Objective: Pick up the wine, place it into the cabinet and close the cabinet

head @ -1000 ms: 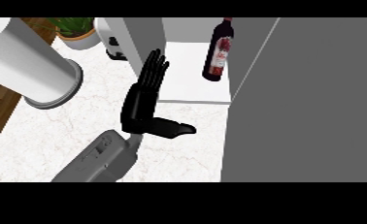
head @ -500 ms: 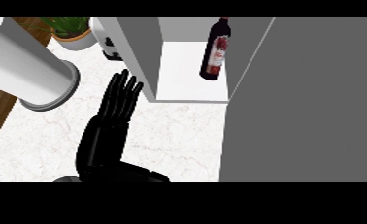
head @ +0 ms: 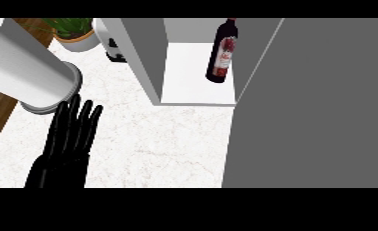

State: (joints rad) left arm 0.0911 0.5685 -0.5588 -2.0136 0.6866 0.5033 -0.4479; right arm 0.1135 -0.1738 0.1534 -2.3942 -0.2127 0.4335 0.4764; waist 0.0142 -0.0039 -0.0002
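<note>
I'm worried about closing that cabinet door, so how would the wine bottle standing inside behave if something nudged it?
The wine bottle is tall and narrow and stands upright on the cabinet floor, so a knock up high would probably tip it. It looks like glass: rigid, likely breakable and fairly heavy. On its side, it would probably roll.

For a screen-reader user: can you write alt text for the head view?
A wine bottle stands upright inside an open white cabinet, its grey door open at the right. One black robot hand lies open over the marble counter at lower left.
</note>
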